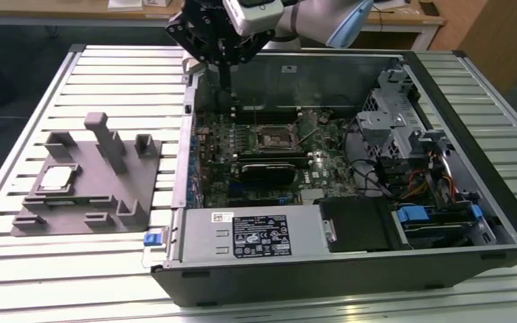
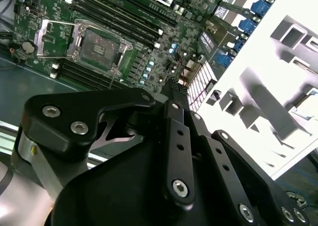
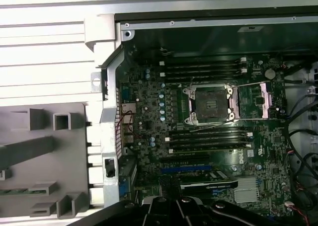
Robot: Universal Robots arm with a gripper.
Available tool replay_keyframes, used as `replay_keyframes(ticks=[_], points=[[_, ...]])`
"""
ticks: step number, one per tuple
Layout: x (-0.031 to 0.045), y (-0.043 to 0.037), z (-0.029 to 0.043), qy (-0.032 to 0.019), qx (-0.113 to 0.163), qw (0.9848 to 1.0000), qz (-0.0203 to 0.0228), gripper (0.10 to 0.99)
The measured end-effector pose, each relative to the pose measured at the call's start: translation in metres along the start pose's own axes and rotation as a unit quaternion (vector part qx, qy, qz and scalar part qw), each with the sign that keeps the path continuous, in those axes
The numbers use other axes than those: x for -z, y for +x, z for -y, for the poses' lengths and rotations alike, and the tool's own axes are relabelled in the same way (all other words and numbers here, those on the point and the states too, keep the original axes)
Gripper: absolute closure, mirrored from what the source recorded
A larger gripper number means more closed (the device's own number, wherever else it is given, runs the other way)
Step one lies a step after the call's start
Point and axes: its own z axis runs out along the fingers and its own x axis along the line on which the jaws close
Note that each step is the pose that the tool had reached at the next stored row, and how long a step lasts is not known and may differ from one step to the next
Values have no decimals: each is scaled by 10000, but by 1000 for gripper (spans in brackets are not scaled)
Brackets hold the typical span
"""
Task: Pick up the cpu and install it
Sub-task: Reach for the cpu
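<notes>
The cpu, a small pale silver square, lies flat on the grey fixture block at the exterior view's left, outside the computer case. My gripper hangs above the case's far left corner, well away from the cpu, its fingers shut together on nothing. The motherboard's socket is open and empty in the middle of the board, and appears in both wrist views, socket and socket, with its metal load plate swung aside.
The open black computer case lies on a slatted metal table. Memory slots, a power supply, drive bays and cables crowd the inside. The fixture has upright posts.
</notes>
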Motion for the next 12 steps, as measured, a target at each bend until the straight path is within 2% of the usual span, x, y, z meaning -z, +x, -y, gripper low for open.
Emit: replay_keyframes(ticks=[12], points=[[0,52,4,0,0,10000,0,980]])
